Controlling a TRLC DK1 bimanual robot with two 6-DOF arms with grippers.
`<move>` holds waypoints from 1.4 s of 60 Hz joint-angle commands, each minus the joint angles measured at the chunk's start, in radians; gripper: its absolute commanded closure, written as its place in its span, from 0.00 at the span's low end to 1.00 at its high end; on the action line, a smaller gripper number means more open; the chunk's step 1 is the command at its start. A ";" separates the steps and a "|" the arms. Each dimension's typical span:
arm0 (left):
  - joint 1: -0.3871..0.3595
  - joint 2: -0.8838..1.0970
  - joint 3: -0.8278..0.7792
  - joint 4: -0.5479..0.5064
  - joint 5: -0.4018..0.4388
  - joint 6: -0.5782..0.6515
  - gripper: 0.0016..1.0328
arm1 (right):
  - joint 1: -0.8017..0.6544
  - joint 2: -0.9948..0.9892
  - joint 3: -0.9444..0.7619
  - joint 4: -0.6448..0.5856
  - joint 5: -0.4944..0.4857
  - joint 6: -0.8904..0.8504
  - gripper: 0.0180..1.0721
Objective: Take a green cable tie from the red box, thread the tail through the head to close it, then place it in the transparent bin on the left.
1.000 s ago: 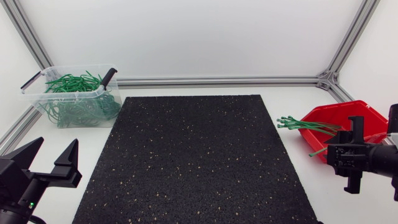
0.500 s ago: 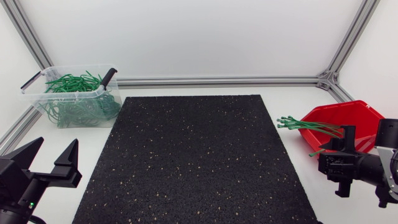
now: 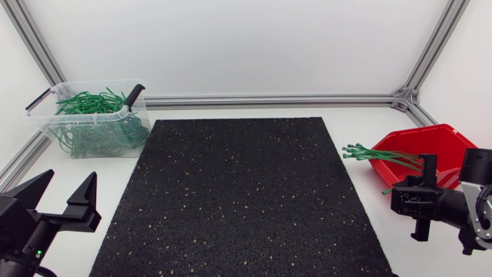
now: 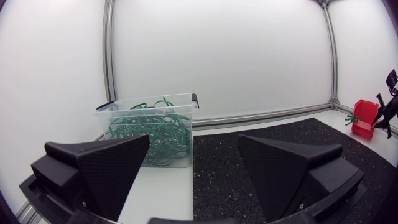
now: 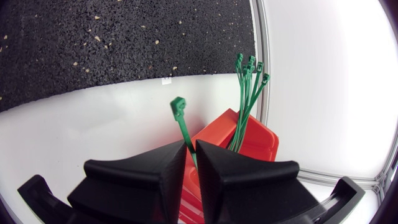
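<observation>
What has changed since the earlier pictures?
The right tool sank a little at the red plastic box and shut on one green plastic cable tie. The left tool and the transparent bin stayed put.

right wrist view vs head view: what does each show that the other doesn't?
Only right wrist: the grip up close, with the right pincer shut on one green cable tie, whose head pokes out ahead of the fingertips. Only head: the transparent bin holding looped ties, and the open left pincer. Both: the red box, the bundle of ties sticking out of it, and the black mat.
</observation>
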 commanded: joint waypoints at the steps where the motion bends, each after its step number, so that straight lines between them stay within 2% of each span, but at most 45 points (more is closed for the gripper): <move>1: 0.002 -0.008 -0.039 -0.027 -0.001 0.013 0.04 | 0.000 -0.001 -0.012 0.013 0.008 0.014 0.94; 8: 0.002 -0.008 -0.039 -0.027 0.001 0.013 0.04 | 0.013 -0.014 0.008 0.000 0.017 0.037 0.94; 22: -0.003 -0.008 -0.039 -0.029 0.001 0.013 0.04 | 0.050 -0.080 0.122 -0.141 0.016 0.106 0.94; 37: -0.004 -0.008 -0.039 -0.027 -0.001 0.013 0.04 | 0.094 -0.097 0.436 -0.450 -0.038 0.310 0.94; 42: -0.003 -0.008 -0.039 -0.027 -0.001 0.013 0.04 | 0.140 -0.096 0.534 -0.529 -0.029 0.419 0.94; 54: -0.003 -0.008 -0.039 -0.027 -0.001 0.013 0.04 | 0.270 -0.068 0.757 -0.791 -0.036 0.530 0.94; 66: -0.001 -0.008 -0.039 -0.027 -0.001 -0.004 0.04 | 0.404 0.033 0.975 -1.064 -0.110 0.677 0.94; 72: 0.011 -0.008 -0.039 -0.027 -0.001 -0.014 0.04 | 0.476 0.094 1.042 -1.184 -0.154 0.751 0.94; 84: 0.002 -0.007 -0.039 -0.025 -0.001 -0.027 0.04 | 0.603 0.188 1.047 -1.277 -0.182 0.896 0.94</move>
